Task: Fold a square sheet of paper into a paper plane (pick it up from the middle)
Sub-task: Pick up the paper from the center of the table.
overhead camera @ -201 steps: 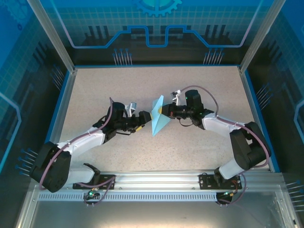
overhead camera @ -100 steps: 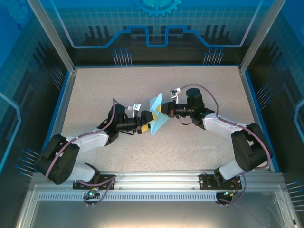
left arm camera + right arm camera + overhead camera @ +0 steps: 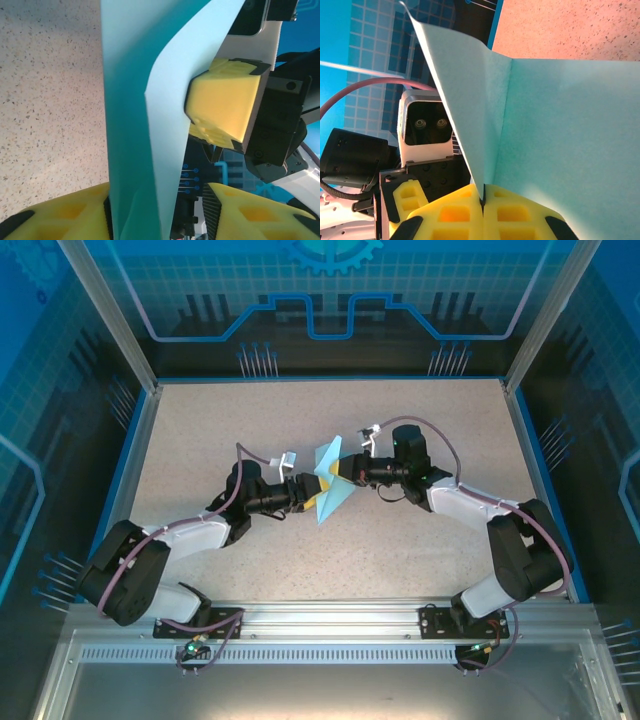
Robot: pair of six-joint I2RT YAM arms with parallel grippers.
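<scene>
Top external view: the two arms meet over the middle of the table [image 3: 200, 430], well clear of all four edges. Between them the sheet [image 3: 333, 498] is held off the surface, standing on edge, one point aimed at the far edge and one at the near edge.

The right gripper [image 3: 338, 476] has its yellow fingers pressed together on the sheet. In the right wrist view the paper comes out of the seam between them, and a straight crease splits it into two panels that meet at an angle.

The left gripper [image 3: 155, 210] straddles the sheet's lower part with its jaws apart. In the left wrist view the paper lies against one finger, and a dark gap separates it from the other.

You appear to be mid-fold, with one arm holding the sheet while the other takes a second hold. As a judgement, the next move asks you to close the left jaws squarely on the paper near the crease. Keep the right pinch firm so the sheet cannot slip or twist.
</scene>
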